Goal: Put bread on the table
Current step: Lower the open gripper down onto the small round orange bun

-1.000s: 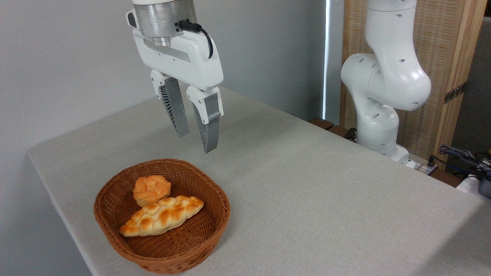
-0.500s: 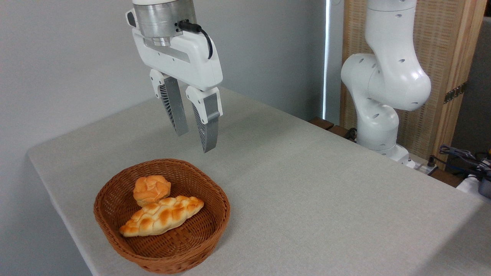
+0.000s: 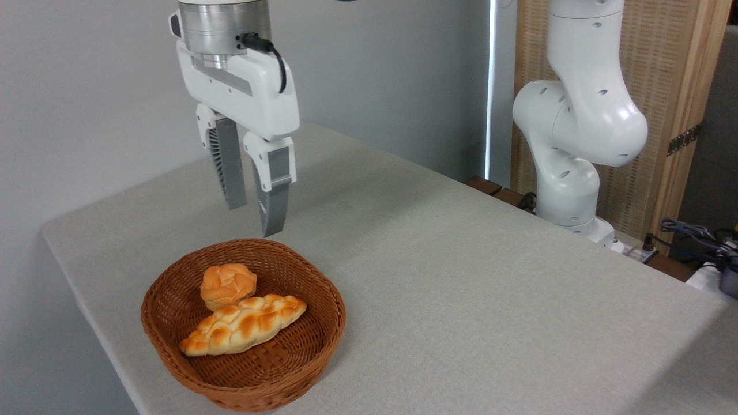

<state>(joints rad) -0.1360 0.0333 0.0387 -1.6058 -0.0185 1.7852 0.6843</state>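
Above the basket, the gripper has shifted left toward the bread, jaws apart.

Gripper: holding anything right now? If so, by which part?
Nothing held. The gripper hangs open and empty above the basket; the bread lies in it, untouched.

A plain room corner with a pale wall and a wooden screen.

The grey-white wall fills the left and centre, evenly lit and bare. A thin bright strip of light runs down beside a woven panel framed in light wood at right. Dark cables lie low at the far right edge.
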